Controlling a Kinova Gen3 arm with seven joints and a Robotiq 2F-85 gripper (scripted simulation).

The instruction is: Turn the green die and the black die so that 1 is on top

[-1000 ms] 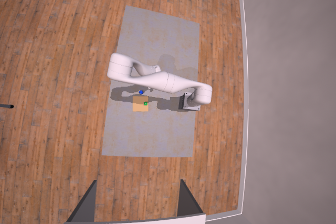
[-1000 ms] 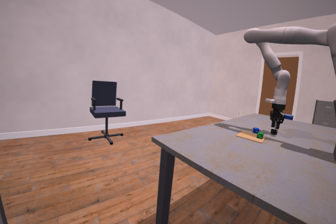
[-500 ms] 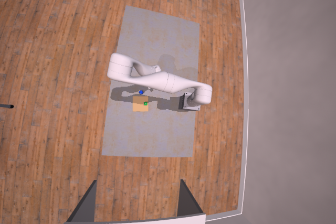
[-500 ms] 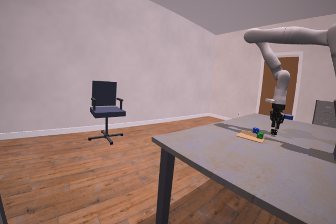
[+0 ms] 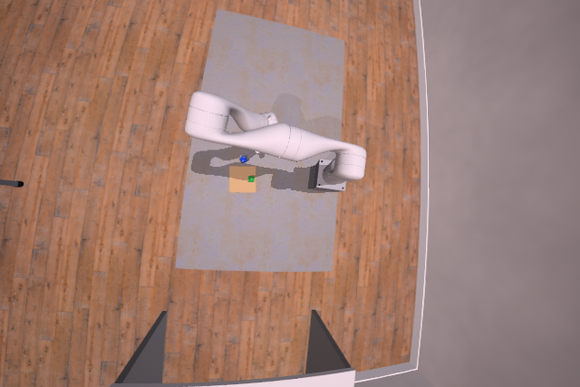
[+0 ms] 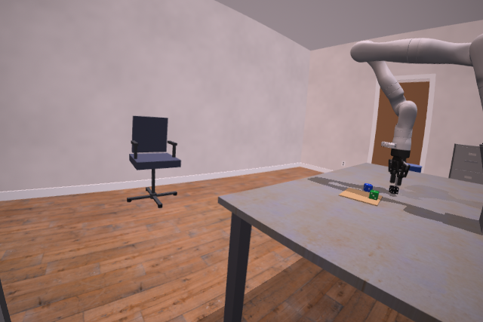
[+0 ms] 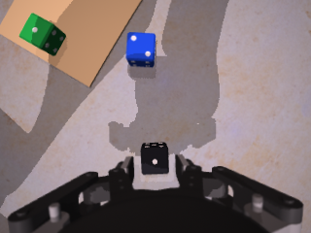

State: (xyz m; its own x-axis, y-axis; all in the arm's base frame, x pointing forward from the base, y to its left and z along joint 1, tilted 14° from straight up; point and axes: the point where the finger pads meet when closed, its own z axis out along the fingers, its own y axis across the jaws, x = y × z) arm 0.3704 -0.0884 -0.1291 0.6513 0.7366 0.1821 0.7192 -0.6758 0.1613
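Note:
The green die [image 5: 251,178] [image 6: 373,194] [image 7: 41,34] lies on the tan mat [image 5: 236,186] [image 6: 352,195] [image 7: 92,44], near its edge, with 1 on top. The black die [image 6: 393,189] [image 7: 148,166] lies on the bare table, off the mat, with 1 on top. My gripper [image 6: 395,183] [image 7: 155,164] points down just above the black die. Its fingers are partly open, one on each side of the die in the wrist view, and do not grip it. The blue die [image 5: 243,159] [image 6: 367,187] [image 7: 141,46] lies on the table beside the mat, with 2 on top.
The grey table [image 5: 262,233] [image 6: 296,209] carries the mat and dice. The blue die lies between the black die and the far part of the wrist view, close to the mat's edge. The arm's base [image 5: 323,186] stands at the table's right side in the top view.

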